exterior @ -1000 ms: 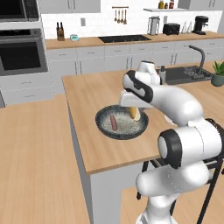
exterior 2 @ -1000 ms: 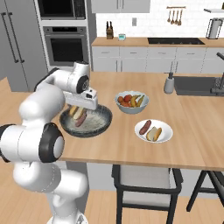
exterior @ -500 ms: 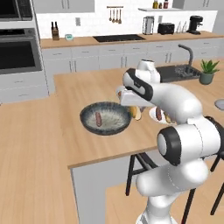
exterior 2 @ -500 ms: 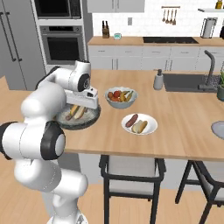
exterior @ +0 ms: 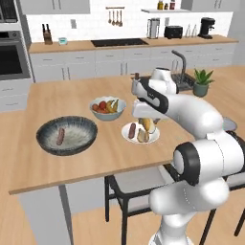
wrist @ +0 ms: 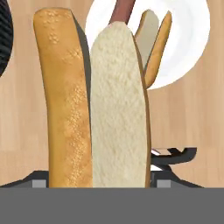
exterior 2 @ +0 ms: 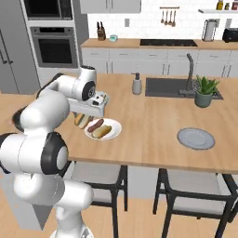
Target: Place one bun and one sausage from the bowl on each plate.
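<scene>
The base has driven right along the wooden island counter (exterior: pixel 62 103), so the wide dark blue-grey speckled bowl (exterior: pixel 48 143), one only, now sits back toward the counter's left front corner. The two-finger gripper (exterior: pixel 143 118) has carried a split yellow-tan bun (wrist: pixel 117 109) out of it. The fingers are pinched on the bun, probably; the bun hides them.

There are two plates. The small white plate (exterior 2: pixel 115 124) at mid front edge already has its pair. The grey pale-rimmed plate (exterior 2: pixel 196 138) near the right front edge is bare, so it is likely the held bun's destination.

There are two buns: the held one, just beside the white plate, and one on it (exterior 2: pixel 102 132).

There are two reddish-brown sausages: one on the white plate (exterior 2: pixel 95 124), one left in the bowl (exterior: pixel 60 136).
</scene>
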